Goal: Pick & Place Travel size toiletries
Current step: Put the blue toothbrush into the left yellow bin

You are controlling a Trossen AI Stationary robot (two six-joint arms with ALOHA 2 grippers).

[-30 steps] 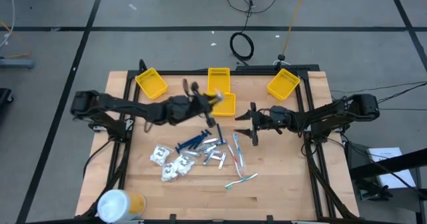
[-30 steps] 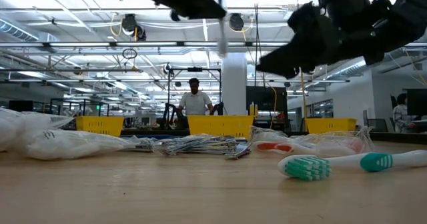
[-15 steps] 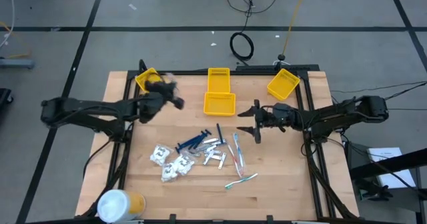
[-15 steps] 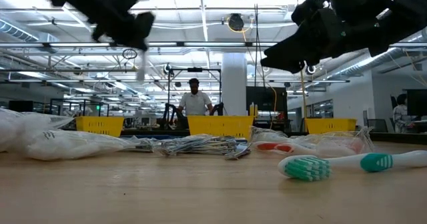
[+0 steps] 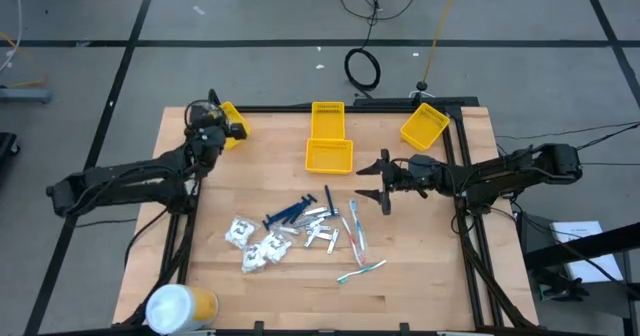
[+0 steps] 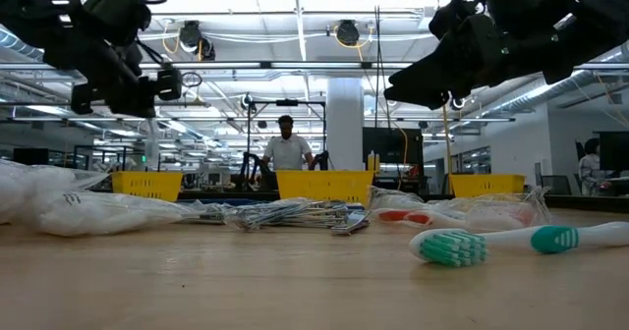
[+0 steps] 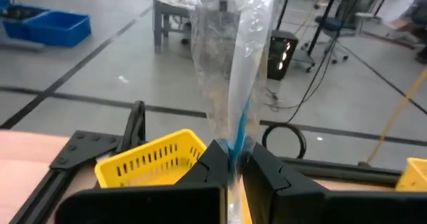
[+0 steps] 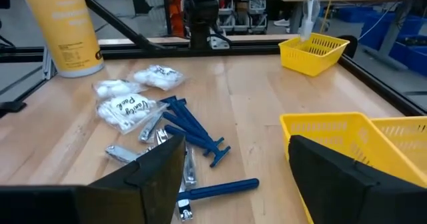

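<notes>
My left gripper (image 5: pixel 210 128) hangs over the left yellow bin (image 5: pixel 230 124) at the table's far-left corner, shut on a toothbrush in a clear wrapper (image 7: pixel 233 64). In the low view that gripper (image 6: pixel 145 82) is high above the table. My right gripper (image 5: pixel 383 182) is open and hovers right of the middle bins, touching nothing. The other toiletries lie in a pile at mid-table: dark blue razors (image 5: pixel 290 214), silvery nail clippers, toothbrushes (image 5: pixel 355 228), white packets (image 5: pixel 255 244). My left gripper pinches the wrapped toothbrush between its two fingers (image 7: pixel 263 167), at a spot where the blue handle shows through the wrapper (image 7: pixel 235 141). The wrapped toothbrush is lifted clear and hangs down below the fingertips, crosswise to the fingers, above the left bin (image 7: pixel 150 161).
Two yellow bins sit at the far middle (image 5: pixel 328 119) (image 5: pixel 330 156) and one at the far right (image 5: pixel 425 126). A large white-and-yellow cylinder (image 5: pixel 180 306) stands at the near-left corner. Black frame rails run along the table's far edge and sides. People show in the room behind.
My left arm has swung from over the middle bins toward the table's far-left corner, carrying the wrapped toothbrush, and now hangs over the left bin. My right gripper has shifted slightly toward the right edge and stayed open.
</notes>
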